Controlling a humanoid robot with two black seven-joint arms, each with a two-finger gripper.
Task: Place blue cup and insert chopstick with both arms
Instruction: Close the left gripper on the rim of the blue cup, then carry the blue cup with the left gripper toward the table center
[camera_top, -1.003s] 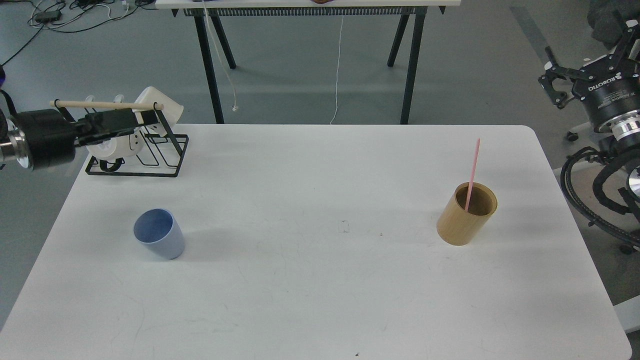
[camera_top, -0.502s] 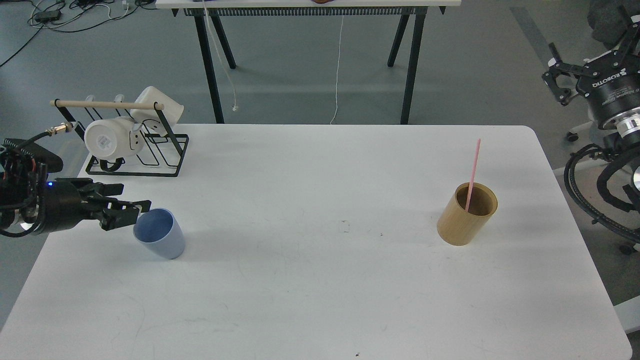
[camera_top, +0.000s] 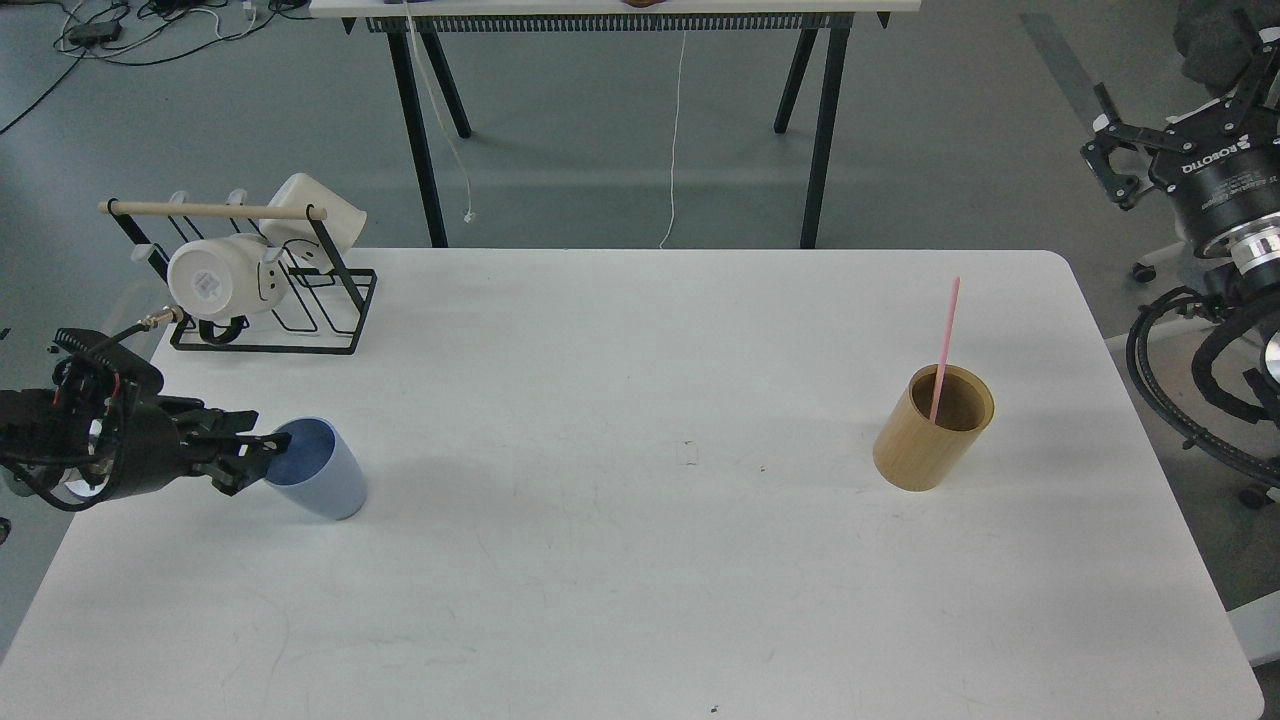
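Your left gripper (camera_top: 262, 458) has dropped lower since the earlier frame and now meets the blue cup's (camera_top: 322, 482) near rim; you cannot tell how its jaws stand. The cup sits upright at the table's (camera_top: 640, 600) left. The chopstick (camera_top: 944, 350) leans in the wooden holder (camera_top: 930, 432). Your right gripper (camera_top: 1110, 150) hangs off-table, jaws spread wide.

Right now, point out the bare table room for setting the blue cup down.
Free: the wide middle between the blue cup and tan holder, plus the whole near edge. Crowded: the far-left corner, with the mug rack.
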